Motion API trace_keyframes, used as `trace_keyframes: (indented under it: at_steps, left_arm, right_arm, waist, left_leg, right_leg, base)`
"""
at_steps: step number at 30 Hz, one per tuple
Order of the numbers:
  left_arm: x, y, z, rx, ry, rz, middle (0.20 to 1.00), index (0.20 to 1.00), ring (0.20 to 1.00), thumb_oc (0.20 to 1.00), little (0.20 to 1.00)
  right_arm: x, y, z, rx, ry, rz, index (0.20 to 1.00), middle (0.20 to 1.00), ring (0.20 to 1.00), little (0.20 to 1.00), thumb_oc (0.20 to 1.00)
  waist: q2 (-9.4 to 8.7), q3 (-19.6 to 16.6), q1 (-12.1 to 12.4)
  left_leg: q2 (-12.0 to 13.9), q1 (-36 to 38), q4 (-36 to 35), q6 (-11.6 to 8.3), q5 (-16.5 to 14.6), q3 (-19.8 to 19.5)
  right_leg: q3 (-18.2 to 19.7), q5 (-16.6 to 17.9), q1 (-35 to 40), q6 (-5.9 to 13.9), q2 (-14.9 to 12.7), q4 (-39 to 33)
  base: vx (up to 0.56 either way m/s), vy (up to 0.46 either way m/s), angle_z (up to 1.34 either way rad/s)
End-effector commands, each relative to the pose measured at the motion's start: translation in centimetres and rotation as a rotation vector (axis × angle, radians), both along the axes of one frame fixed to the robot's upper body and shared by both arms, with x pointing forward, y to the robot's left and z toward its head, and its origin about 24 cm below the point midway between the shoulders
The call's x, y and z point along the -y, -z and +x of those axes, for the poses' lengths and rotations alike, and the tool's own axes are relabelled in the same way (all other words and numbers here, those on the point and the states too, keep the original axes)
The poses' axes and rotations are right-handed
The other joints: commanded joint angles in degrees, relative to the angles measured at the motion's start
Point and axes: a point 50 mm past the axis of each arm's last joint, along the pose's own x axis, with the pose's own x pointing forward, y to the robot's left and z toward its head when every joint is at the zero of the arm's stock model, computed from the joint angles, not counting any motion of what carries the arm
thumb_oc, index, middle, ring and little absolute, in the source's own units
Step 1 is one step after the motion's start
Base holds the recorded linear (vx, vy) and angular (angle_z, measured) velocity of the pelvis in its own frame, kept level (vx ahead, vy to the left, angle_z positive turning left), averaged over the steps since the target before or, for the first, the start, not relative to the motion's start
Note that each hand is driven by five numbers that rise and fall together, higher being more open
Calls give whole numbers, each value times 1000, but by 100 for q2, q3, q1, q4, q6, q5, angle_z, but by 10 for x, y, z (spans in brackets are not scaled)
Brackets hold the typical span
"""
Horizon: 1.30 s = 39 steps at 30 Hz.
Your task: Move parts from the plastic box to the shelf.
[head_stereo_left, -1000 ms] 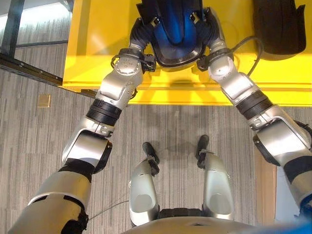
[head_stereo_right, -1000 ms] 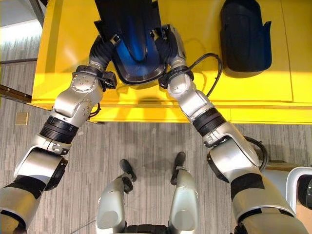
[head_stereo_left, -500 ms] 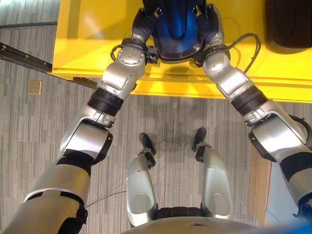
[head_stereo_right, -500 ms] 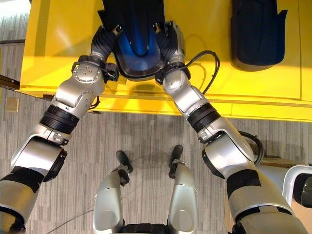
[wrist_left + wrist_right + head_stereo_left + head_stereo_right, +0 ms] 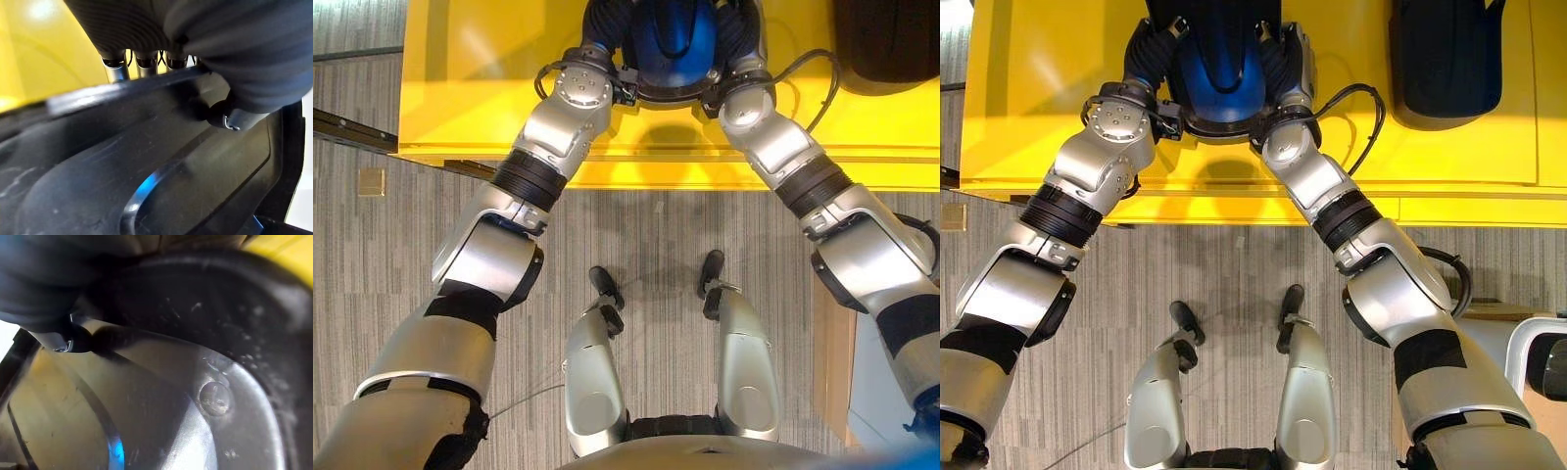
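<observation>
A large dark part with a glossy blue inside (image 5: 1222, 83) hangs over the yellow shelf (image 5: 1028, 117), held between both hands. My left hand (image 5: 1149, 51) grips its left rim, and my right hand (image 5: 1285, 61) grips its right rim. In the left wrist view the fingers (image 5: 117, 68) go behind the part's rim (image 5: 146, 161) and the thumb (image 5: 235, 116) presses on its inner face. In the right wrist view the thumb (image 5: 63, 340) presses on the part's inner surface (image 5: 195, 396); the fingers are hidden behind the rim.
A second black part (image 5: 1445, 59) lies on the shelf to the right. A white bin (image 5: 1538, 357) stands on the floor at lower right. A dark rail (image 5: 352, 127) and a small floor plate (image 5: 371, 181) lie on the grey carpet at left.
Both arms have stretched farther out over the shelf, carrying the part away from me. The view has shifted as well.
</observation>
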Motion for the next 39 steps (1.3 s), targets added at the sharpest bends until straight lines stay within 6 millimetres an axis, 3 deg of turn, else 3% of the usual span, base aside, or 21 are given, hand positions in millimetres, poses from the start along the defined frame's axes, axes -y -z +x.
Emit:
trace_keyframes:
  at_steps: [1, 3, 4, 5, 6, 14, 28, 33, 39]
  left_arm:
    - [40, -42, -22, 209, 145, 28, 200, 200, 200, 200, 200]
    - [40, -42, -21, 205, 133, 10, 200, 200, 200, 200, 200]
    - [40, -41, -19, 184, 136, 26, 489, 489, 489, 489, 489]
    - [39, -41, -18, 180, 129, 32, 1000, 1000, 1000, 1000, 1000]
    - [40, -40, -18, 177, 125, 37, 1000, 1000, 1000, 1000, 1000]
    - [37, -40, -15, 197, 81, 64, 1000, 1000, 1000, 1000, 1000]
    - [28, -32, -10, 167, -17, -62, 1000, 1000, 1000, 1000, 1000]
    - [20, -39, -16, 274, -86, -129, 1000, 1000, 1000, 1000, 1000]
    - [-1, -54, -39, 516, -136, -208, 1000, 1000, 1000, 1000, 1000]
  right_arm:
    - [-4, -51, -6, 111, -26, 92, 200, 200, 200, 200, 200]
    - [-7, -52, -6, 103, -34, 89, 200, 200, 200, 200, 200]
    - [-8, -51, -6, 96, -32, 80, 200, 200, 200, 200, 200]
    - [-9, -52, -6, 102, -20, 77, 667, 667, 667, 667, 667]
    - [-9, -52, -6, 106, -12, 78, 1000, 1000, 1000, 1000, 1000]
    - [-9, -52, -8, 142, 3, 161, 1000, 1000, 1000, 1000, 1000]
    - [-12, -65, -14, 259, 97, 10, 1000, 1000, 1000, 1000, 1000]
    - [-8, -72, -20, 370, 126, 58, 1000, 1000, 1000, 1000, 1000]
    - [-8, -90, -47, 606, 33, 48, 1000, 1000, 1000, 1000, 1000]
  waist:
    - [30, -209, 140]
    - [34, -209, 133]
    - [44, -209, 135]
    - [47, -209, 134]
    - [48, -209, 132]
    - [68, -209, 116]
    - [87, -209, 174]
    - [72, -209, 210]
    - [81, -209, 266]
  left_leg:
    - [14, -244, -121, -428, -33, -333]
    - [9, -243, -119, -426, -37, -324]
    - [5, -250, -123, -427, -35, -318]
    - [6, -246, -124, -426, -34, -314]
    - [7, -241, -124, -425, -34, -309]
    - [12, -242, -170, -431, 0, -297]
    - [0, -183, -201, -425, 2, -353]
    - [3, -171, -203, -429, 1, -382]
    - [-54, -168, -311, -369, 95, -421]
  right_leg:
    - [228, -424, -190, 557, 53, 224]
    - [235, -424, -193, 555, 62, 218]
    - [226, -415, -200, 553, 56, 210]
    - [224, -415, -197, 552, 56, 210]
    - [223, -415, -194, 552, 58, 212]
    - [228, -395, -210, 558, 59, 188]
    - [197, -420, -136, 581, 27, 191]
    - [179, -455, -101, 568, 37, 213]
    - [135, -443, -97, 525, 99, 187]
  base:
    - [5, 8, -4]
    - [0, 8, -5]
    - [-8, 2, -4]
    - [-9, 0, -4]
    - [-5, 5, -4]
    - [-3, 2, -1]
    - [-1, -3, 0]
    - [-4, -14, 0]
    - [-36, -18, 0]
